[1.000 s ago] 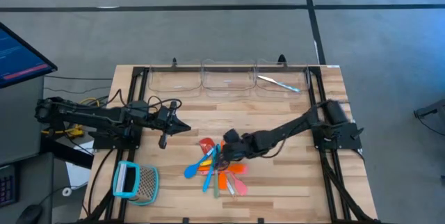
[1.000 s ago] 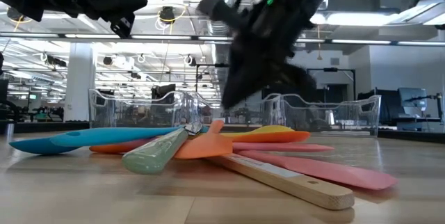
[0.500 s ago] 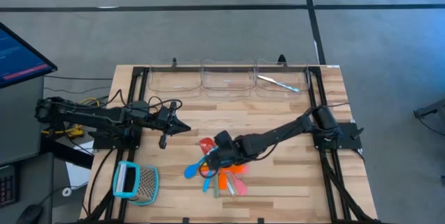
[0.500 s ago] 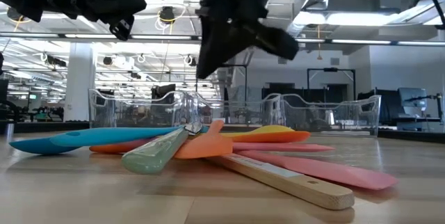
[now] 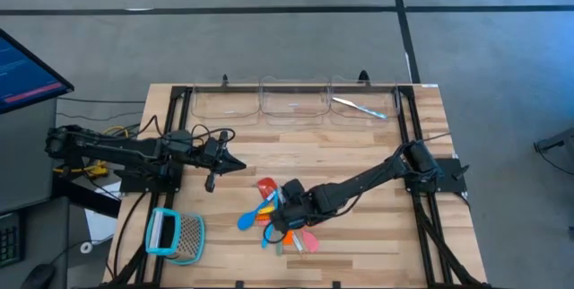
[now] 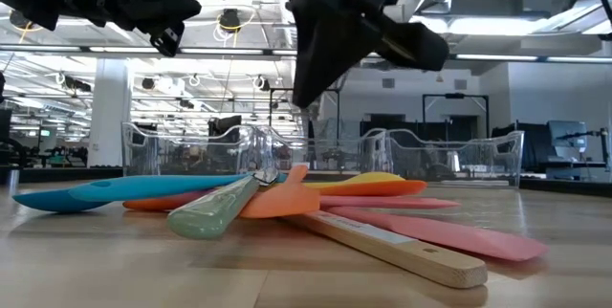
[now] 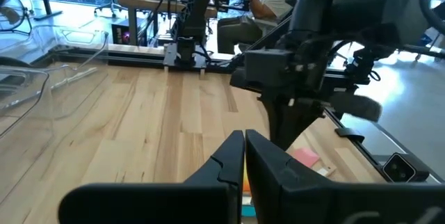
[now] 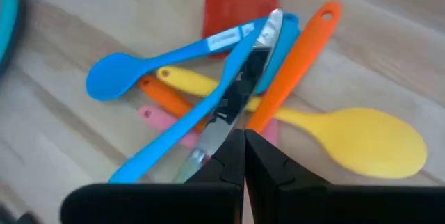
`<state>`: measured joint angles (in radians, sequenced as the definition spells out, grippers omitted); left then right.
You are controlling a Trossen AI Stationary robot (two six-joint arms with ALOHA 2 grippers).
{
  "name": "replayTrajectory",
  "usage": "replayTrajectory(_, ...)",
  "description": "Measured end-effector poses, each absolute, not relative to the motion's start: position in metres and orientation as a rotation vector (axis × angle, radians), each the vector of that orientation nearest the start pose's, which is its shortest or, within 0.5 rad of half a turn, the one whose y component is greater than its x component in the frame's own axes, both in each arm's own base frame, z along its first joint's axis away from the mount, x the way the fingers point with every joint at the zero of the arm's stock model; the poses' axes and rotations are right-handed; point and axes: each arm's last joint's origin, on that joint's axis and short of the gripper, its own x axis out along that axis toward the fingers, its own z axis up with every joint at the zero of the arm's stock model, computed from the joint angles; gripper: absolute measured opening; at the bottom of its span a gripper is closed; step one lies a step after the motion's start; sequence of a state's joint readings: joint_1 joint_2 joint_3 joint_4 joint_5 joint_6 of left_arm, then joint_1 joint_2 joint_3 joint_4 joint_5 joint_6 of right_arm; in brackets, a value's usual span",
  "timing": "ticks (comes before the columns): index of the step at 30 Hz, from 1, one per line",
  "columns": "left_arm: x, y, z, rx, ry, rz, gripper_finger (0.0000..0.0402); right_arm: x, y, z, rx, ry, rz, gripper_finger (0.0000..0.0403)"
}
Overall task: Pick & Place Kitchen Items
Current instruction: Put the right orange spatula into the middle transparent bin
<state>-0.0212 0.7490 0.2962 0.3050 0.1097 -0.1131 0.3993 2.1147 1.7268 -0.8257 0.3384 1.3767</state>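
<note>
1. Utensils (image 5: pixel 280 222) lie crossed in a loose pile on the worktop (image 5: pixel 359 150), at its near middle.
2. Right end effector (image 5: pixel 285 220) hangs directly over the pile, fingers closed together, holding nothing.
3. Silvery metal piece (image 8: pixel 236 99) lies below, its long axis running forward from the fingertips.
4. Left end effector (image 5: pixel 235 166), closed and empty, waits nearby; the right arm is nearer.

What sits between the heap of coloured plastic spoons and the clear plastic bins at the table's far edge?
Only bare wooden tabletop lies between the heap of coloured plastic spoons and the clear plastic bins, as the high view shows.
</note>
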Motion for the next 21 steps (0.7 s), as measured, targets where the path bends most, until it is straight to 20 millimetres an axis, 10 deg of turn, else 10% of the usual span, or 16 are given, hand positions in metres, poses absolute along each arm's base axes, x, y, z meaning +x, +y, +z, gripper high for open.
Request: replayTrajectory(21, 0.169, -0.007, 0.216, -0.117, 0.157, -0.122, 0.0008, 0.415, 0.136, 0.199, 0.625, 0.982, -0.657, 0.0118)
